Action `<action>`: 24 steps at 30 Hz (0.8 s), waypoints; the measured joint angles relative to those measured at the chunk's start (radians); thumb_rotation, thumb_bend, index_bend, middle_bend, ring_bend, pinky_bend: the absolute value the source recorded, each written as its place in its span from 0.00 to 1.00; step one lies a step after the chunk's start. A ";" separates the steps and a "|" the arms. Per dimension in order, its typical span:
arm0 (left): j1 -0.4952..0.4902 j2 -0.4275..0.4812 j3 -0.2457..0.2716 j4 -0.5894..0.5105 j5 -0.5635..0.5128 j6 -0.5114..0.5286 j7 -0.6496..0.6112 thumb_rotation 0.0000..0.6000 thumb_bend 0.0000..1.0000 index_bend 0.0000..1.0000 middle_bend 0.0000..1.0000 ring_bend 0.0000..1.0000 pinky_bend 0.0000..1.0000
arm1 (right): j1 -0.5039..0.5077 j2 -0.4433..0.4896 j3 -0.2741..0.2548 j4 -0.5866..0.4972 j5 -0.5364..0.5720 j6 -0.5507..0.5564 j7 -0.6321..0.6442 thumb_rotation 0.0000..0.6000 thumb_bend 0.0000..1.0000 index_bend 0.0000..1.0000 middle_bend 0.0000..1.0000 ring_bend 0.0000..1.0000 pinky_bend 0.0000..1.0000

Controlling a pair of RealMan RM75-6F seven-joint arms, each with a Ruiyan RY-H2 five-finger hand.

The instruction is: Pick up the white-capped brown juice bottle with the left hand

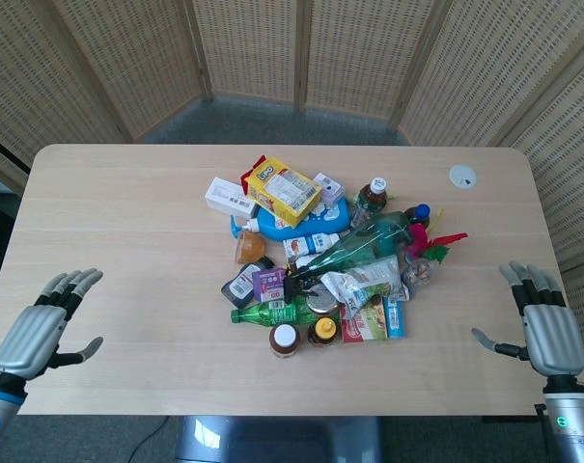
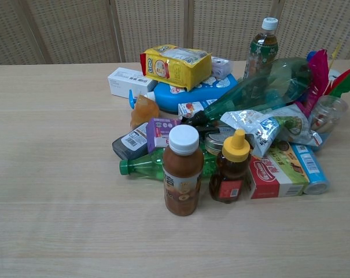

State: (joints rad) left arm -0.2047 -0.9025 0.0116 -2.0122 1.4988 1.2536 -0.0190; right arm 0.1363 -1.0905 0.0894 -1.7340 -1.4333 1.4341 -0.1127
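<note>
1. The long pale wooden table (image 1: 127, 212) carries a heap of groceries at its middle, and two metal robot hands sit at its near corners.
2. The left hand (image 1: 42, 326) hovers over the near left corner with fingers spread apart and nothing in them, well apart from the heap.
3. The right hand (image 1: 545, 330) is at the near right edge, likewise fanned out and empty.
4. The white-capped brown juice bottle (image 2: 182, 171) stands upright at the near edge of the heap, long axis vertical, cap pointing straight up. It is a squat, round plastic bottle with a wide white screw cap, cloudy brown juice and a brown label around its lower half.
5. A yellow-capped amber honey bottle (image 2: 231, 168) stands just beside it on the right.
6. A green plastic bottle (image 2: 144, 166) lies on its side right behind it, cap pointing left.
</note>
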 measured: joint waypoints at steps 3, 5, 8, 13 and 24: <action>-0.019 -0.009 0.005 0.013 -0.002 -0.046 -0.028 1.00 0.35 0.00 0.00 0.00 0.00 | 0.002 0.000 0.001 -0.008 0.002 -0.005 -0.012 0.65 0.18 0.00 0.00 0.00 0.00; -0.033 -0.019 0.010 0.024 -0.002 -0.082 -0.046 1.00 0.35 0.00 0.00 0.00 0.00 | 0.003 0.001 0.001 -0.015 0.004 -0.006 -0.021 0.65 0.18 0.00 0.00 0.00 0.00; -0.061 -0.046 0.019 0.041 0.004 -0.142 -0.088 1.00 0.35 0.00 0.00 0.00 0.00 | 0.001 0.006 0.002 -0.025 0.009 -0.004 -0.031 0.65 0.18 0.00 0.00 0.00 0.00; -0.107 -0.113 0.027 0.074 0.027 -0.215 -0.190 1.00 0.35 0.00 0.00 0.00 0.00 | -0.007 0.016 0.004 -0.035 0.015 0.006 -0.039 0.66 0.18 0.00 0.00 0.00 0.00; -0.200 -0.368 -0.007 0.163 0.001 -0.311 -0.306 1.00 0.34 0.00 0.00 0.00 0.00 | -0.030 0.038 0.005 -0.048 0.026 0.031 -0.039 0.65 0.18 0.00 0.00 0.00 0.00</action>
State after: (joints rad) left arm -0.4050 -1.2709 0.0049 -1.8488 1.4997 0.9427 -0.3254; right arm 0.1062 -1.0522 0.0943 -1.7816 -1.4075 1.4650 -0.1520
